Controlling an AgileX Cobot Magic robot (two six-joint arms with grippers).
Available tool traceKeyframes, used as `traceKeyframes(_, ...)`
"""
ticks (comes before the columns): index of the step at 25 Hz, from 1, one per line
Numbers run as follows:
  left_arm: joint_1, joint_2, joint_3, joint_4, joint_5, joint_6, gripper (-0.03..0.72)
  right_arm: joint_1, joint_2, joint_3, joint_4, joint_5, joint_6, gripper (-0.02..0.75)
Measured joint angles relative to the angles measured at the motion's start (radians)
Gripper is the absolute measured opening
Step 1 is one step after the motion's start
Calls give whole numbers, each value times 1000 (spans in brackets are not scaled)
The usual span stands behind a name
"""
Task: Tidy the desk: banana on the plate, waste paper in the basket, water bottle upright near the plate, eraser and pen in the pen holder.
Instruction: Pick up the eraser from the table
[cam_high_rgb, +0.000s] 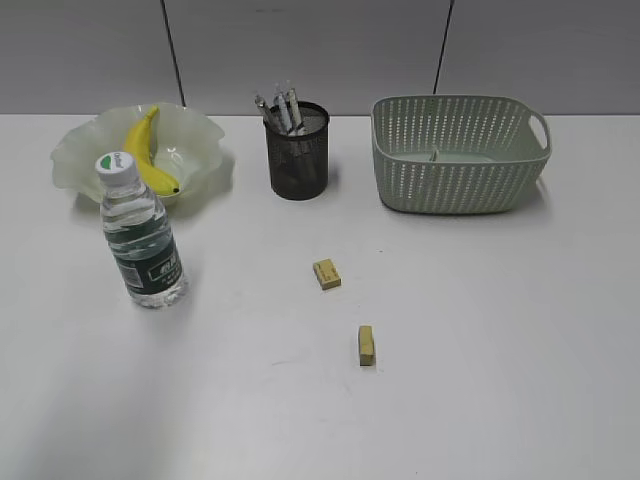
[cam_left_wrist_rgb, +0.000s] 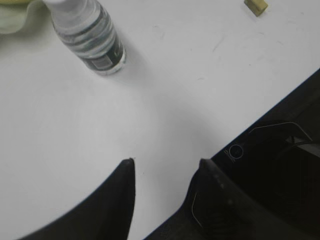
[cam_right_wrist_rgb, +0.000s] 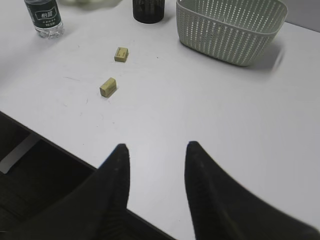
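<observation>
The banana (cam_high_rgb: 146, 152) lies in the pale-green wavy plate (cam_high_rgb: 75, 155) at the back left. The water bottle (cam_high_rgb: 140, 232) stands upright in front of the plate; it also shows in the left wrist view (cam_left_wrist_rgb: 92, 37) and the right wrist view (cam_right_wrist_rgb: 44, 17). The black mesh pen holder (cam_high_rgb: 298, 152) holds several pens. Two tan erasers lie on the desk, one (cam_high_rgb: 327, 274) nearer the holder, one (cam_high_rgb: 367, 344) nearer the front; both show in the right wrist view (cam_right_wrist_rgb: 121, 54) (cam_right_wrist_rgb: 108, 87). The waste paper is not visible. My left gripper (cam_left_wrist_rgb: 166, 162) and right gripper (cam_right_wrist_rgb: 155, 146) are open and empty near the desk's front edge.
The sage-green basket (cam_high_rgb: 457, 155) stands at the back right, also in the right wrist view (cam_right_wrist_rgb: 231, 27). The white desk (cam_high_rgb: 500, 330) ends at a dark front edge (cam_right_wrist_rgb: 55, 150). A grey panelled wall runs behind.
</observation>
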Motion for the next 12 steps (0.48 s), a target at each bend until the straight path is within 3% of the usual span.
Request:
traceKeyframes(6,0,-399,263,-3,-29,-56,314,0,0,0,1,0,0,307)
traceKeyframes(12,0,-766,331,14,-31,-89,314,0,19,-7,0,-14,0,308)
